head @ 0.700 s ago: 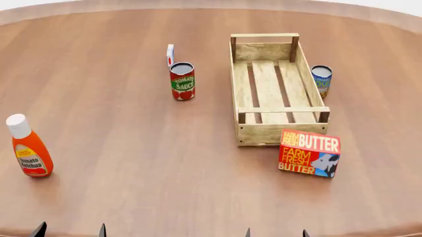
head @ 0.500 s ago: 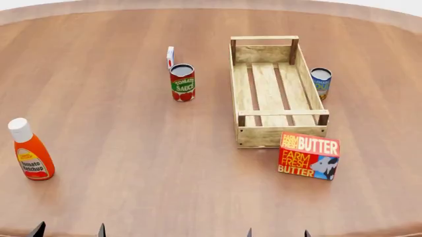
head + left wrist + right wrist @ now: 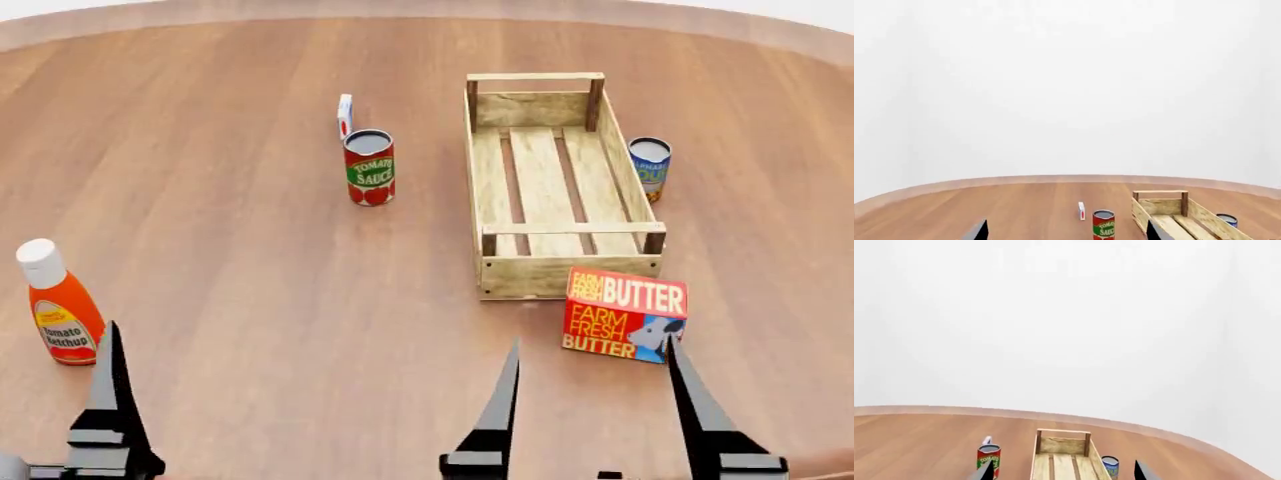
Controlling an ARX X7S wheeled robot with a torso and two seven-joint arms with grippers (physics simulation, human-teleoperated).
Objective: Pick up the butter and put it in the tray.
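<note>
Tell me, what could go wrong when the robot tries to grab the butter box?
1. The butter stands almost against the tray wall, so a finger of the open right pincer might bump the tray.
2. The butter stands upright on edge; a nudge could tip it over.
3. The blue can stands beside the tray's right side; a wide swing while lowering might knock it.

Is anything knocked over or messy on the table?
Nothing stands out. The butter, ketchup bottle, both cans and the small carton all stand upright. The tray sits flat and empty. No spills.
</note>
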